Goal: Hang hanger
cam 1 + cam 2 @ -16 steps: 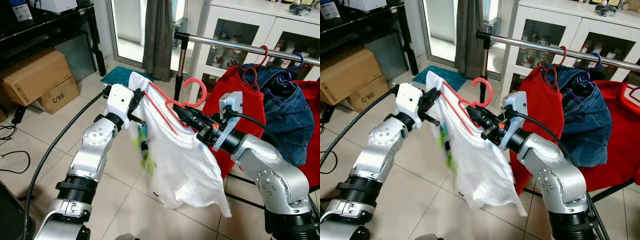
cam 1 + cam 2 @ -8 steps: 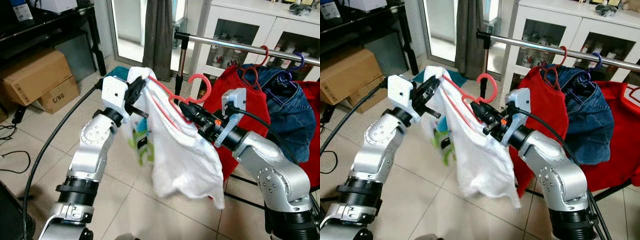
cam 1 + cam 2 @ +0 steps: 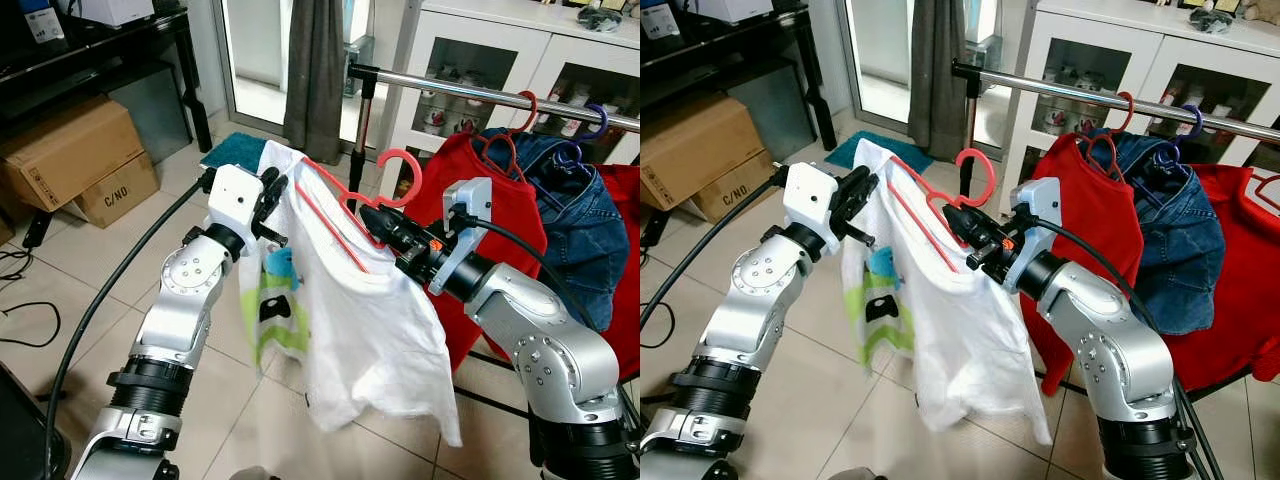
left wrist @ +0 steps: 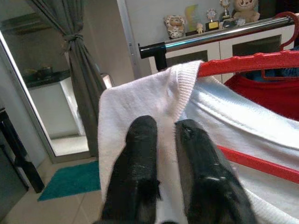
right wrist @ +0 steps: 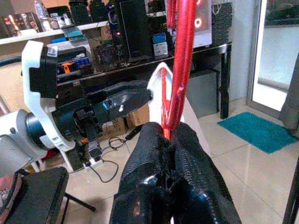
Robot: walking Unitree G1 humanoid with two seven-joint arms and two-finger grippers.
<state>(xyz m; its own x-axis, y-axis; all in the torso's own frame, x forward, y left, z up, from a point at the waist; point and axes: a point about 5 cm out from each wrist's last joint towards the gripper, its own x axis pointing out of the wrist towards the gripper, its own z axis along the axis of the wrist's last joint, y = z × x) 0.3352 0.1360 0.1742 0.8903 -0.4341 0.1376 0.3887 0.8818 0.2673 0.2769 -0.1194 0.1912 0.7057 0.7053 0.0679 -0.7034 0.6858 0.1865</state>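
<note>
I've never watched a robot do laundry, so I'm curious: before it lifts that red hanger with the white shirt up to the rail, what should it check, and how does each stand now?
1. Right gripper holds the red hanger at its neck: ok.
2. Left gripper pinches the white shirt at the shoulder: not ok, its fingers are parted.
3. Hook faces up: ok.
4. Hook over the metal rail: not ok, it sits below.
5. Free rail left of the red garment: ok.
6. Shirt seated on both hanger shoulders: cannot tell.

I see a tiled floor (image 3: 90,262) carrying two cardboard boxes (image 3: 70,150), a teal mat (image 3: 236,152) and black cables (image 3: 20,300).
</note>
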